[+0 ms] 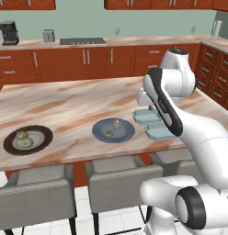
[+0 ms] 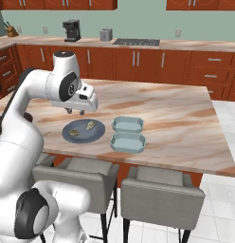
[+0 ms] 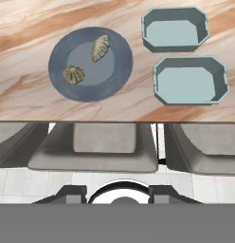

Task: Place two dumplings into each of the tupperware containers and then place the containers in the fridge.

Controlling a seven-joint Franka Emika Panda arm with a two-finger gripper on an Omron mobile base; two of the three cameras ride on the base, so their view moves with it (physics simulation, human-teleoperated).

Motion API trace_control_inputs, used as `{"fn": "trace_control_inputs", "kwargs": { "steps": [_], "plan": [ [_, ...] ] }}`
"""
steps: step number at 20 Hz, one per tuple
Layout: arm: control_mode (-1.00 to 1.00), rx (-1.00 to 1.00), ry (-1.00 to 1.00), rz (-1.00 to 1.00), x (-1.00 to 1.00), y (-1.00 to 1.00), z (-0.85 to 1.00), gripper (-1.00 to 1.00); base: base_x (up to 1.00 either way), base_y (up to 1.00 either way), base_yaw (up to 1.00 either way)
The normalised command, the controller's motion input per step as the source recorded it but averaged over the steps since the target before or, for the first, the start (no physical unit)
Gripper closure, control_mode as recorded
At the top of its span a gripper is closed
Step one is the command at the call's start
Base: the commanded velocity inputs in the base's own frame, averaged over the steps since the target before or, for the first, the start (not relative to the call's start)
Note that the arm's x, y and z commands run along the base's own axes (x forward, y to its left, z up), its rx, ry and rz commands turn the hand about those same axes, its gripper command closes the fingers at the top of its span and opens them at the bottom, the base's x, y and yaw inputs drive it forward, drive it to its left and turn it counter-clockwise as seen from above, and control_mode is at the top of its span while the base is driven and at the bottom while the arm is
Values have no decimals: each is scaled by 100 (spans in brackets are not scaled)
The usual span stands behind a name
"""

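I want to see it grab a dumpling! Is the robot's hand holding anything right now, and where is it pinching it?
Nothing is held. The gripper hangs short of the grey-blue plate, and both dumplings on it lie untouched.

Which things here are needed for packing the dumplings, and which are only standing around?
Needed: dumplings on the grey-blue plate, more dumplings on the dark-rimmed plate, two tupperware containers.
Standing around: coffee machine, toaster, chairs.

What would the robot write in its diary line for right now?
gripper: raised, short of grey-blue plate, holding nothing | dumplings: on plates | tupperware containers: empty
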Motion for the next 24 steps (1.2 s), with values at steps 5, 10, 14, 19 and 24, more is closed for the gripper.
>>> {"fn": "trace_control_inputs", "kwargs": {
  "steps": [5, 10, 14, 19, 24],
  "plan": [
    [-100, 0, 0, 0, 22, 13, -25, -100, 0, 0, 0],
    [-100, 0, 0, 0, 52, 35, -55, -100, 0, 0, 0],
    [-100, 0, 5, 0, 52, 35, -47, -100, 0, 0, 0],
    [-100, 0, 7, 0, 58, 20, -41, -100, 0, 0, 0],
    [-100, 0, 9, 0, 74, 2, -46, -100, 0, 0, 0]
  ]
}}
